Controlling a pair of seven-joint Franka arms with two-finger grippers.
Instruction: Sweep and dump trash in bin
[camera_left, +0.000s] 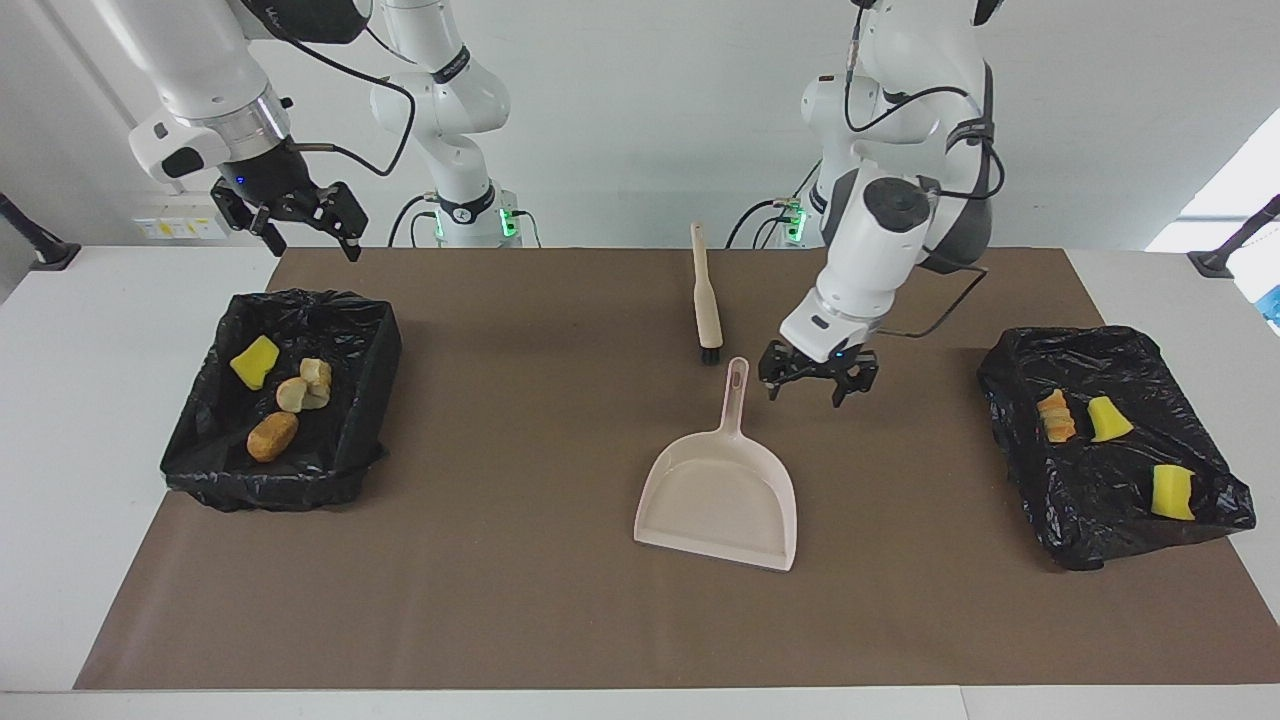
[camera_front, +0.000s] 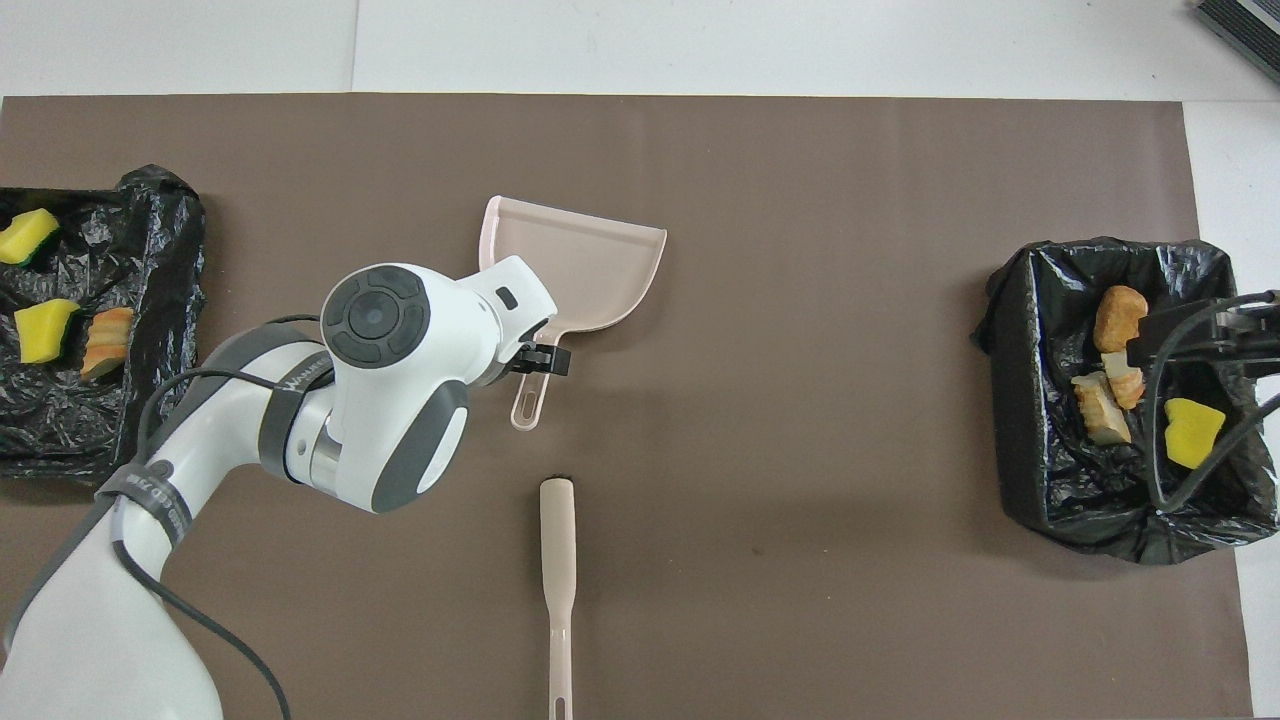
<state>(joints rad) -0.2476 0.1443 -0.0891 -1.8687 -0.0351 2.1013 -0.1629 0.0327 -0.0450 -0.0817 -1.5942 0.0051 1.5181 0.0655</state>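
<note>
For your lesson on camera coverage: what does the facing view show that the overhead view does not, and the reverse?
Only the facing view shows both arm bases and the whole right gripper, open over the bin, and the whole left gripper, open beside the dustpan handle. Only the overhead view shows the brush from straight above, and there the left arm hides only part of its own gripper. Both show the dustpan, brush, bin, black bag and trash.

Pale pink dustpan (camera_left: 718, 497) and brush (camera_left: 706, 303) on a brown mat (camera_left: 500, 560); black bins (camera_left: 285, 400) holding yellow and beige scraps (camera_left: 256, 361).
</note>
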